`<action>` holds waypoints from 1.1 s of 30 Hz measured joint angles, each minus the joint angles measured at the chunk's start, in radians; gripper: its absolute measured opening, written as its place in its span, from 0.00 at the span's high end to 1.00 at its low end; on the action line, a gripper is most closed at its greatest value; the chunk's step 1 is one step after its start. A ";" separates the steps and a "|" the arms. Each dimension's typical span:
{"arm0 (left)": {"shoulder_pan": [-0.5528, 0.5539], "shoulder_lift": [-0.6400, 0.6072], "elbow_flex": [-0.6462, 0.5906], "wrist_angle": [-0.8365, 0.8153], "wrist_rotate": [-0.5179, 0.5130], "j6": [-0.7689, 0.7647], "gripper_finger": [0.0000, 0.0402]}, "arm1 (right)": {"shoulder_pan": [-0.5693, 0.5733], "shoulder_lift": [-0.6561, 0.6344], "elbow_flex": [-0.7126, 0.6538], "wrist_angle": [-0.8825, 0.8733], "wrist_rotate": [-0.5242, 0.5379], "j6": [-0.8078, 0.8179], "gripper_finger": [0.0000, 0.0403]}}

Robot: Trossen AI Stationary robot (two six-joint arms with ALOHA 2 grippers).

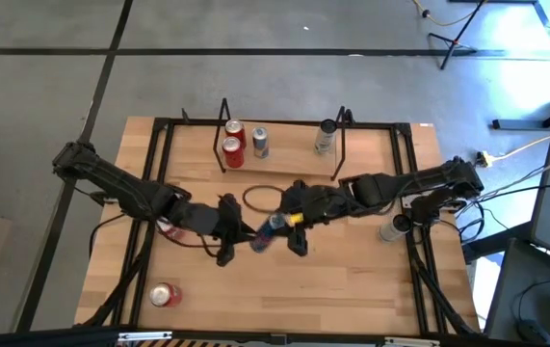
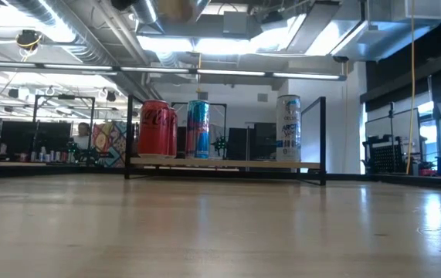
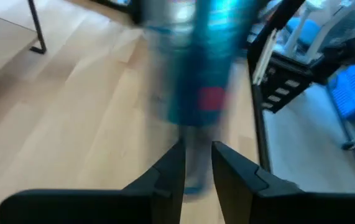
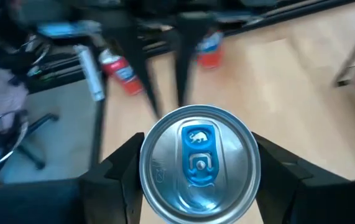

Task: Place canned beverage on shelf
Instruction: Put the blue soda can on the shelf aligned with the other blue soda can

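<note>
Item: slim blue-and-silver aluminium beverage can (image 4: 199,163), lid toward the wrist camera, clamped between the two dark fingers of the right gripper (image 4: 199,171) at table centre, carried lying sideways, probably for transfer.

Left gripper (image 3: 197,174): at the can's far end, fingers nearly closed, grasping it too.

Destination: low black-rod shelf with light wood floor (image 1: 289,145), behind both grippers, holding red (image 1: 233,152) and silver cans.
</note>
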 joint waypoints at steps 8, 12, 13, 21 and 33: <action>-0.025 -0.239 0.000 -0.268 -0.044 -0.095 0.82 | -0.157 0.001 0.000 -0.027 -0.009 -0.124 0.49; -0.043 -0.311 0.001 -0.331 -0.124 -0.129 0.82 | -0.260 0.005 0.000 -0.029 0.014 -0.216 0.49; -0.043 -0.321 0.001 -0.337 -0.144 -0.132 0.82 | -0.286 0.010 0.000 -0.026 0.021 -0.237 0.49; -0.043 -0.334 0.002 -0.352 -0.215 -0.116 0.82 | -0.429 0.142 0.131 -0.116 -0.018 -0.364 0.49; -0.041 -0.328 0.002 -0.354 -0.218 -0.100 0.82 | -0.460 0.436 0.463 -0.320 0.013 -0.411 0.49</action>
